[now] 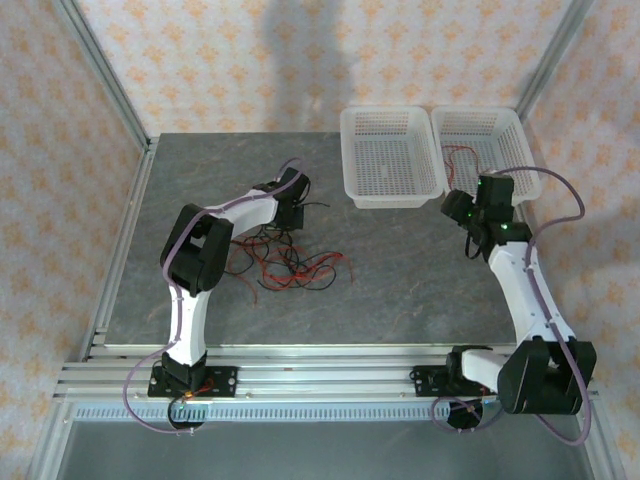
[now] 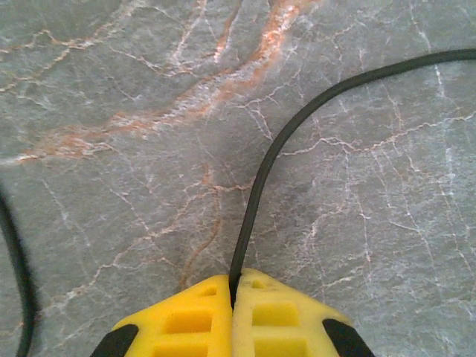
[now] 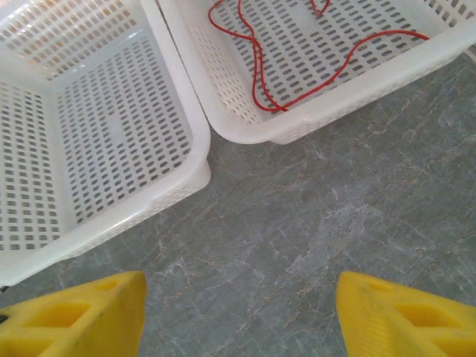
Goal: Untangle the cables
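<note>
Top external: tangled red and black cables (image 1: pixel 290 262) on table (image 1: pixel 400 290), at 6 o'clock of left gripper (image 1: pixel 292 212). Left wrist: jaws clamped on black wire (image 2: pixel 256 186) curving toward 2 o'clock. Right wrist: right gripper (image 3: pixel 238 297) jaws wide, holding nothing; red wire (image 3: pixel 256 67) inside basket (image 3: pixel 357 97) at 12 o'clock.

Cables (image 1: pixel 290 265): thin red and black wires, short and curly, loosely tangled in a small flat clump on the bench (image 1: pixel 400 290), left of centre.
One black wire (image 2: pixel 260 178): curves across the bench, its near end pinched between the closed fingers of the left hand (image 2: pixel 232 286).
One red wire (image 3: pixel 258 71): lies loose and wavy inside the right-hand basket (image 3: pixel 394 74).
</note>
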Controlling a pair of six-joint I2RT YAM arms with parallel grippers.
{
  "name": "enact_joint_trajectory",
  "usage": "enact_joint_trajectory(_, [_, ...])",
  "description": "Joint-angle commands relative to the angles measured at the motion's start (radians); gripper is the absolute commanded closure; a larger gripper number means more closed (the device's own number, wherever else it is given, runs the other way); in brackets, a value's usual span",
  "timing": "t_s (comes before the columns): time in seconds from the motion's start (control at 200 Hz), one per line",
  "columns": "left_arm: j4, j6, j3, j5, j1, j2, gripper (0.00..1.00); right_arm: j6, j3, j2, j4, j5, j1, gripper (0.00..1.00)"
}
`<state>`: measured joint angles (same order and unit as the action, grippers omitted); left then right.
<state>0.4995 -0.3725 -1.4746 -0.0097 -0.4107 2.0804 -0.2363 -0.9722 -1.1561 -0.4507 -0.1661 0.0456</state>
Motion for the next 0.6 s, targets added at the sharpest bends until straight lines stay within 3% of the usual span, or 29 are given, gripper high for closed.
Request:
enact_joint_trajectory(0.0, [0.037,-0.009,-0.027,-0.052,-0.003,-0.106,1.0,-0.013,0.026,0.036,0.018,-0.038,-0.004,0.33])
enact_joint_trajectory(0.285, [0.154,-0.014,-0.204,-0.087,-0.056,-0.275,1.0,-0.005,0.067,0.078,0.061,-0.127,-0.004,0.32])
enact_joint_trajectory(0.591, [0.273,-0.004,-0.494,-0.069,-0.115,-0.296,1.0,0.011,0.09,0.12,0.097,-0.242,-0.006,0.32])
